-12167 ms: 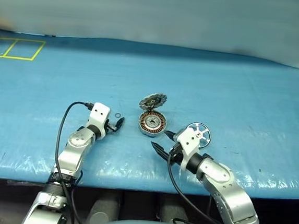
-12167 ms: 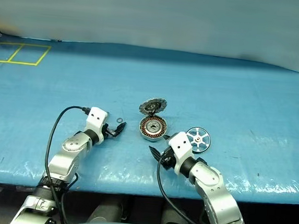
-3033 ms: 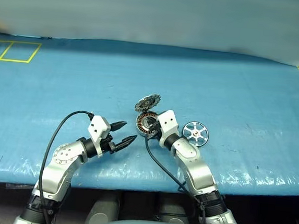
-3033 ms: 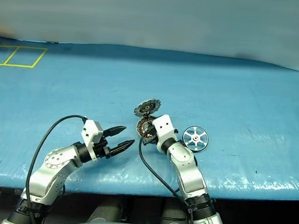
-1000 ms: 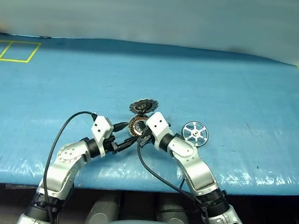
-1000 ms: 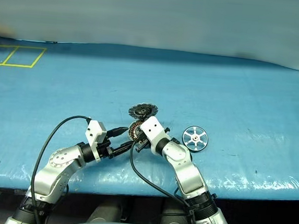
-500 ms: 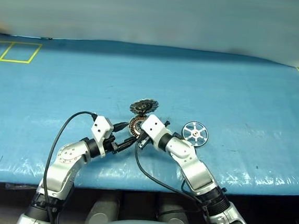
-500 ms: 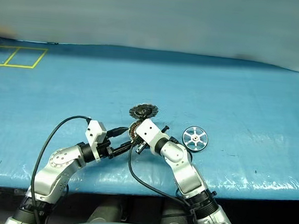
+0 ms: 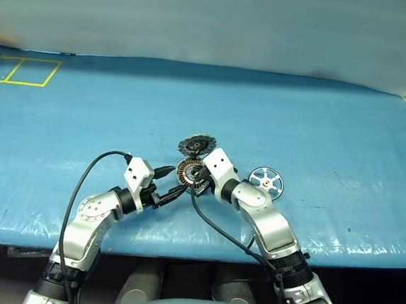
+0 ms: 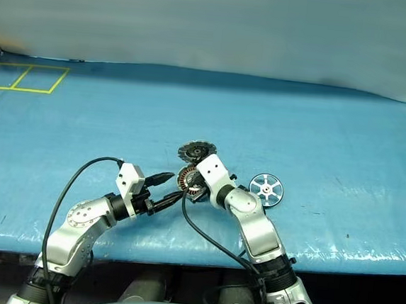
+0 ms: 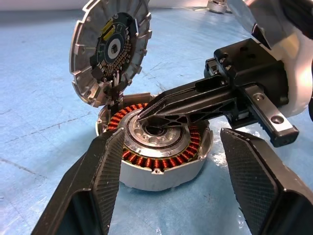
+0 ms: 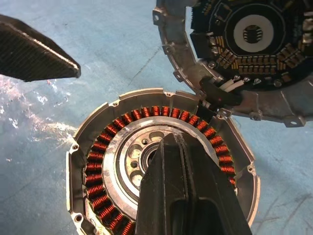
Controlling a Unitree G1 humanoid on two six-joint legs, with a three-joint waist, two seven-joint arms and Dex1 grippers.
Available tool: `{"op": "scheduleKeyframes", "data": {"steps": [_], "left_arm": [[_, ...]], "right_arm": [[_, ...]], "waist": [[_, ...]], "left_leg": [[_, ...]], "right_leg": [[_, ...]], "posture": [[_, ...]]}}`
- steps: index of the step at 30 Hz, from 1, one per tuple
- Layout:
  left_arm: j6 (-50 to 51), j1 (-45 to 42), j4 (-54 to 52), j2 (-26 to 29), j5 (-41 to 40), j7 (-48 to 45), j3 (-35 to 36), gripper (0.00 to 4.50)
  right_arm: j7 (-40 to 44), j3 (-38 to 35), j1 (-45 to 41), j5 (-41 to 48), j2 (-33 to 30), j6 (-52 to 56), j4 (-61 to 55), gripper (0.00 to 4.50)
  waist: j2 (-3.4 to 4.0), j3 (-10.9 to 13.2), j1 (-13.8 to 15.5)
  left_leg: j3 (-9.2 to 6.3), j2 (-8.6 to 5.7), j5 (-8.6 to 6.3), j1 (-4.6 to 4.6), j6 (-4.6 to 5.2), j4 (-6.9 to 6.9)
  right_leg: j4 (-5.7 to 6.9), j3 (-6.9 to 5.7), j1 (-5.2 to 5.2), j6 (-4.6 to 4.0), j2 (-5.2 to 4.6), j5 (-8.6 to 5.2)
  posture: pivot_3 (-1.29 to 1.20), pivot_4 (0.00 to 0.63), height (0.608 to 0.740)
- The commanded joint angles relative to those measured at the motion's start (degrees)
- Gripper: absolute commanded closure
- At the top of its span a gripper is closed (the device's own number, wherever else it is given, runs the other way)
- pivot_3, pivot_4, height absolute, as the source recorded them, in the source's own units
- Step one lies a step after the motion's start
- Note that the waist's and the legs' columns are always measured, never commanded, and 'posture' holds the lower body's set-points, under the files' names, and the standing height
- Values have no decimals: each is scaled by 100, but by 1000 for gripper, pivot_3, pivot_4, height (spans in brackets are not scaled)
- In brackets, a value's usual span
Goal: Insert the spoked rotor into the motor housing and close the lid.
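The spoked rotor [image 9: 266,182] lies flat on the blue table cover [image 9: 319,126], just to the right of my right forearm and a little apart from the motor housing [image 11: 159,156]. It is round, so it has no long axis along the cover; its spin axis points straight up and its spokes face the ceiling. Nothing touches it, and I judge the insertion step not yet done.

The motor housing sits open side up, its ring of copper windings and silver centre hub exposed, its axis upright too. The lid [image 11: 110,49] stands propped on edge from the housing's far rim, joined there by short wires, its ribbed face with the dark centre turned toward the housing. That leaves the opening free for the rotor to drop in.

My right gripper [image 11: 146,113] has its two fingers pressed together with, it seems, the small ring between them. Its tip reaches over the windings and sits at the centre hub; I cannot tell whether it presses there. I judge it is setting the small ring into the housing's hub.

My left gripper [image 11: 166,188] has its fingers spread apart, one on each side of the housing's near wall, close by but not clamped. It seems set to brace the can.
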Motion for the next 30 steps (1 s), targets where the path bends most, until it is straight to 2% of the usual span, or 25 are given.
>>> {"op": "scheduleKeyframes", "data": {"steps": [1,4,9,12,16,23,27,30], "left_arm": [[-84,-65,-39,-3,10,5,5,1164],[-80,-65,-47,-10,6,13,9,1164],[-59,-48,-65,-16,-9,31,12,1164],[-52,-38,-83,-26,-51,18,15,1164],[-29,-30,-166,-36,-112,3,20,1164],[-2,-104,-463,-22,-308,-209,-82,1164],[-29,-215,-502,-80,-318,-286,-232,1164],[-82,-297,-440,-144,-252,-354,-412,1164]], "right_arm": [[-41,291,131,-250,-221,261,317,4479],[-83,394,150,-284,-239,-199,224,4479],[72,-76,350,400,151,-1175,-150,4479],[210,-311,423,795,237,-1352,-396,4479],[391,-501,530,1092,23,-1270,-928,4479],[508,-739,622,827,-1284,-541,-1877,4479],[470,-986,595,285,-2327,-227,-2085,4479],[724,-1285,705,477,-2796,31,-2186,3852]], "waist": [[3,-7,-3],[5,-11,-5],[7,-4,-14],[9,0,-35],[8,6,-29],[6,24,15],[2,36,28],[-3,41,30]], "left_leg": [[0,0,-6,0,-9,0],[1,0,-14,1,-24,-1],[1,0,0,-9,0,-13],[1,-2,3,-46,4,-11],[0,-2,2,-47,4,-14],[1,-5,1,-50,4,-11],[3,-6,1,-59,4,-9],[6,-6,0,-61,6,-10]], "right_leg": [[0,0,0,0,-1,0],[0,-1,-1,0,-2,-1],[-6,-1,-15,-2,-1,-3],[-5,-1,-29,3,2,2],[-6,-2,-29,2,2,1],[-10,-5,-27,-1,-6,-2],[-10,-6,-31,-2,-9,-3],[-12,-8,-32,-1,-10,-2]], "posture": [[0,150,740],[0,150,740],[0,150,740],[0,150,740],[0,150,740],[0,150,740],[0,150,740],[0,150,740]]}}
